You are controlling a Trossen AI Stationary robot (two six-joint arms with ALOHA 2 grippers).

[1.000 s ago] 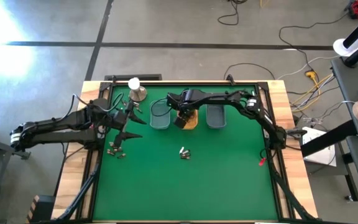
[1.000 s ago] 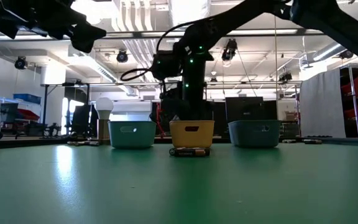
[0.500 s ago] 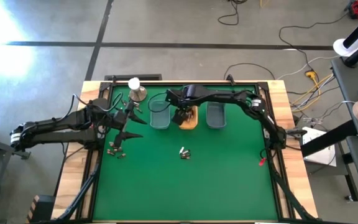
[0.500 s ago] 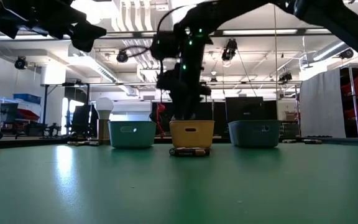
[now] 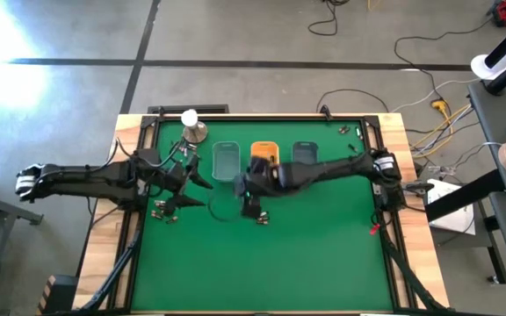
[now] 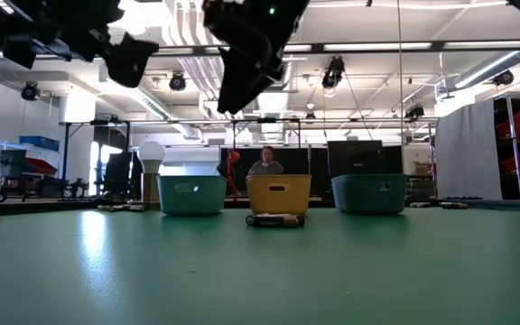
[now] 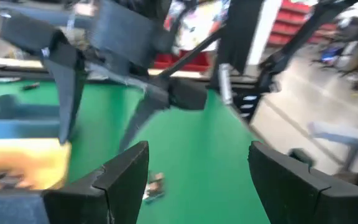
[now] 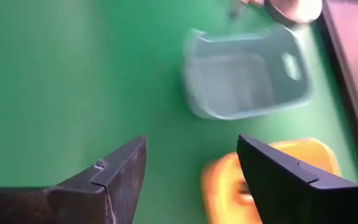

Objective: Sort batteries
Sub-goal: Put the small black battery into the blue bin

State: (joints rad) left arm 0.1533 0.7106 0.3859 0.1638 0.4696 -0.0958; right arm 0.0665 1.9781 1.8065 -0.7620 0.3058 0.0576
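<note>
A few small batteries [image 5: 259, 218] lie in a cluster on the green mat at mid-table; the low view shows these batteries [image 6: 276, 218] in front of the yellow tray [image 6: 278, 191]. A second cluster of batteries [image 5: 163, 211] lies at the left. My right gripper [image 5: 248, 200] hangs high over the mat near the middle cluster, tilted down and open, with nothing between its fingers [image 8: 114, 177]. My left gripper [image 5: 189, 181] hovers at the left, roughly level, open [image 7: 197, 180] and holding nothing. From it I see the middle batteries [image 7: 154, 185].
Three small trays stand in a row at the far side: teal [image 5: 225, 161], yellow [image 5: 264, 153], blue-grey [image 5: 304, 154]. A metal dome with a white ball [image 5: 191, 128] stands at the far left. A small red item [image 5: 372, 228] lies by the right edge. A person [image 6: 266, 161] sits beyond the table.
My right gripper has risen out of the yellow tray and swung toward the table's near edge and slightly left, ending high above the mat near the middle batteries. My left gripper has shifted a little toward the near edge and has rolled slightly. The batteries and trays have stayed in place.
</note>
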